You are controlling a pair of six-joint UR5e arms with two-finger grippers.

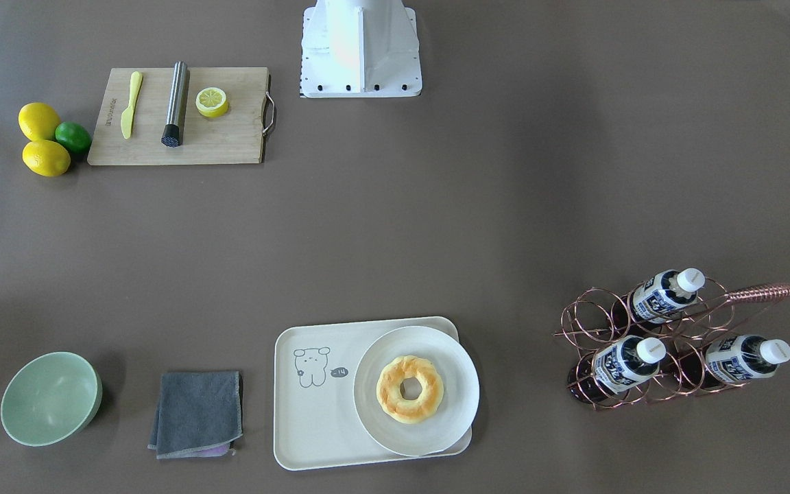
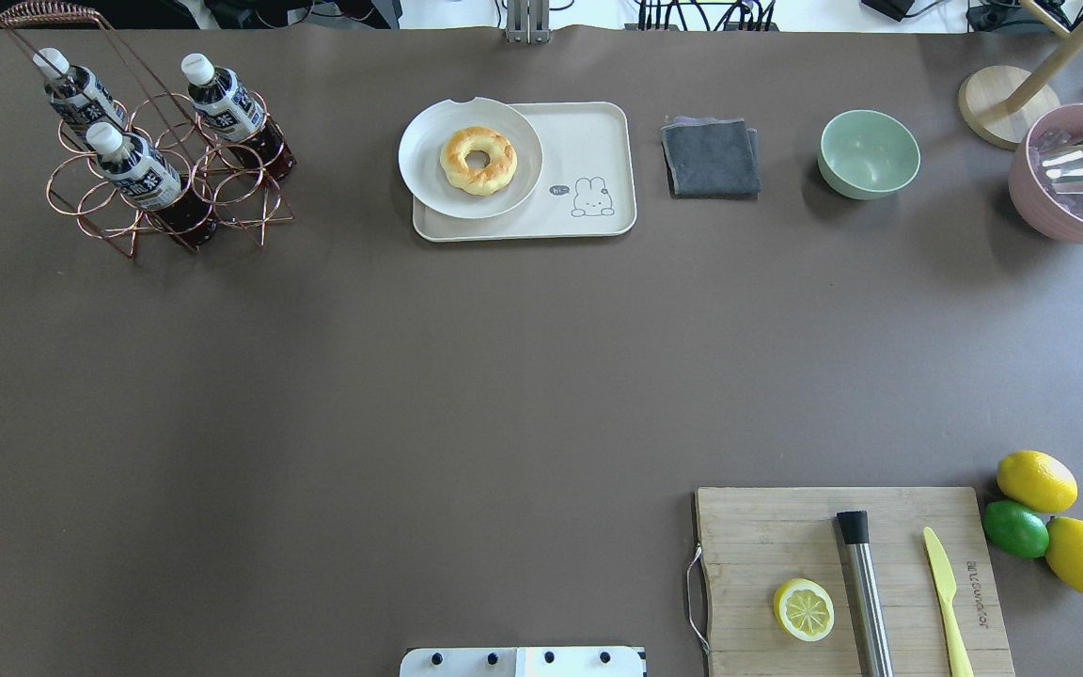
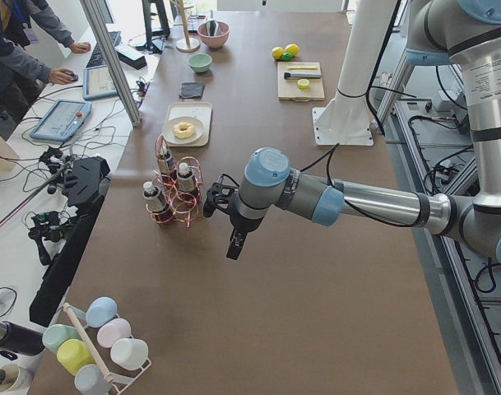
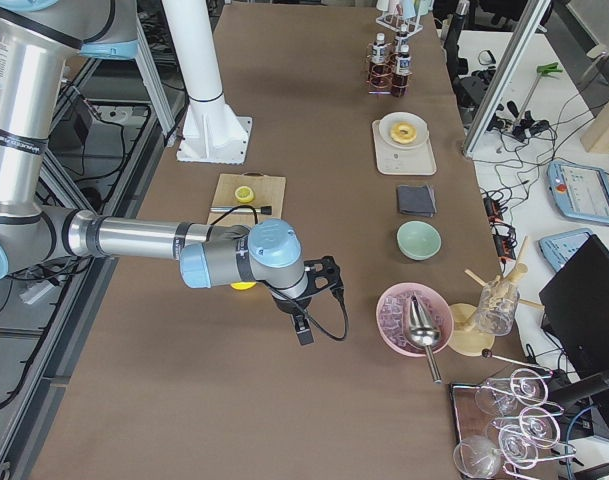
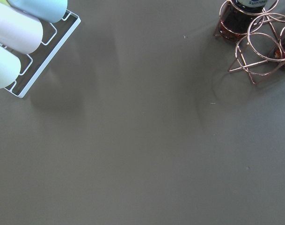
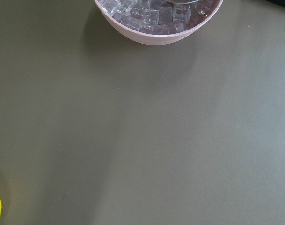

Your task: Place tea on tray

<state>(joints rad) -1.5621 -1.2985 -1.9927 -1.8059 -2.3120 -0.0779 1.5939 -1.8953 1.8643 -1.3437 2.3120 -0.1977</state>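
Tea (image 1: 625, 363) sits in wire rack (image 1: 765, 291), well apart from tray (image 1: 313, 425). Left gripper (image 3: 235, 243) and right gripper (image 4: 302, 330) hang over worktop (image 1: 436, 226). Cannot tell if wide or closed.

Three tea bottles (image 1: 625, 365), two lemons (image 1: 39, 121), one lime (image 1: 73, 137), one tray (image 1: 313, 429), one plate (image 1: 458, 391), one doughnut (image 1: 389, 388)

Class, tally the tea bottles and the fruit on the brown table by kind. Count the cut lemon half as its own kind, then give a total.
Tea bottles: 3
Whole lemons: 2
Lime: 1
Lemon half: 1
Total: 7
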